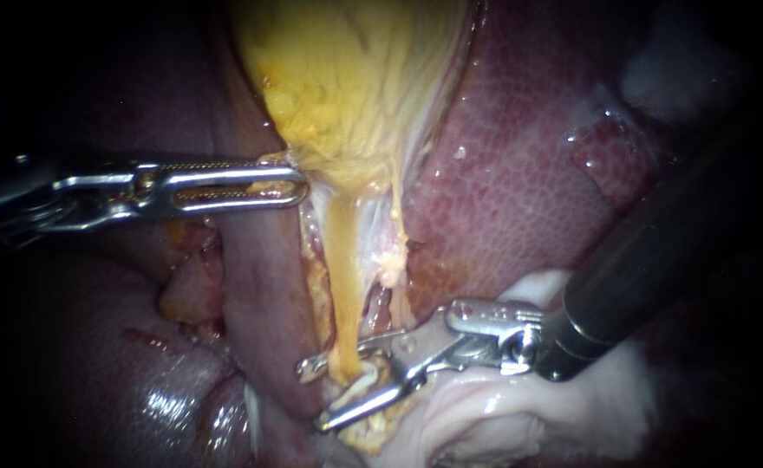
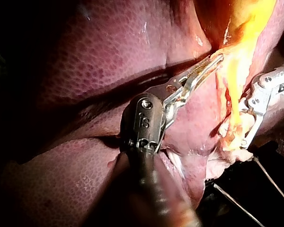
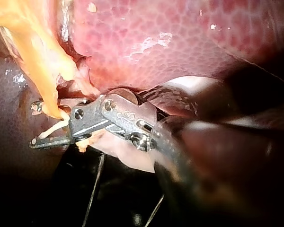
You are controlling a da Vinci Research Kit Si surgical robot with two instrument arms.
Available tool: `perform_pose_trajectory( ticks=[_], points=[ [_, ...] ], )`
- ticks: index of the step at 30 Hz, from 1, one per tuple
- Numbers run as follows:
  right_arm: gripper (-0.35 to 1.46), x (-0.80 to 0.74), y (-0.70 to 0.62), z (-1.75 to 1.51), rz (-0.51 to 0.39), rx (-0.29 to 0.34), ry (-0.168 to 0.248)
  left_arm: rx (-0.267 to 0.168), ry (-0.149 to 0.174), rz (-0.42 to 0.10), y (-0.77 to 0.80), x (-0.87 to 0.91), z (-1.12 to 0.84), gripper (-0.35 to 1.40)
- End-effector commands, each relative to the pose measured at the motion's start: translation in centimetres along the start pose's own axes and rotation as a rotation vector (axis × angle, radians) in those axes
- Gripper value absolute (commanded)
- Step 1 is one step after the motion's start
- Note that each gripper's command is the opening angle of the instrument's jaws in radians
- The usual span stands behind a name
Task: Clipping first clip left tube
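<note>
The yellow gallbladder (image 1: 355,78) hangs down and narrows into the yellow left tube (image 1: 342,286); a thinner pale tube (image 1: 394,243) runs beside it on the right. My left instrument (image 1: 299,186) comes in level from the left, its long jaws shut on the gallbladder's lower edge, as the left wrist view also shows (image 2: 217,60). My right instrument (image 1: 316,396) stands with its jaws open astride the left tube's lower end, one jaw on each side. A white clip (image 1: 357,387) sits between them, visible too in the right wrist view (image 3: 52,131).
Dark red liver (image 1: 520,173) lies to the right of the tubes and a liver fold (image 1: 269,295) to their left. Pale white tissue (image 1: 503,407) lies under the right instrument's shaft (image 1: 650,260). Thin threads (image 3: 92,194) cross the dark ground below.
</note>
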Motion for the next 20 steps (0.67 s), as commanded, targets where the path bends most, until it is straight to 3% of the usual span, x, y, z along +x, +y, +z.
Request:
perform_pose_trajectory(
  ticks=[1, 6, 20],
  points=[
    [-0.35, 0.00, 0.02, -0.03, -0.003, -0.028, -0.010, -0.001, -0.001, 0.000, -0.01, -0.01, -0.01, -0.35],
    [-0.35, -0.05, 0.09, -0.12, -0.002, -0.044, -0.021, -0.001, -0.001, 0.000, -0.03, -0.01, -0.02, -0.35],
    [-0.35, -0.05, 0.06, -0.13, -0.002, -0.043, -0.024, 0.001, 0.000, 0.000, -0.05, -0.01, -0.03, -0.35]
  ],
)
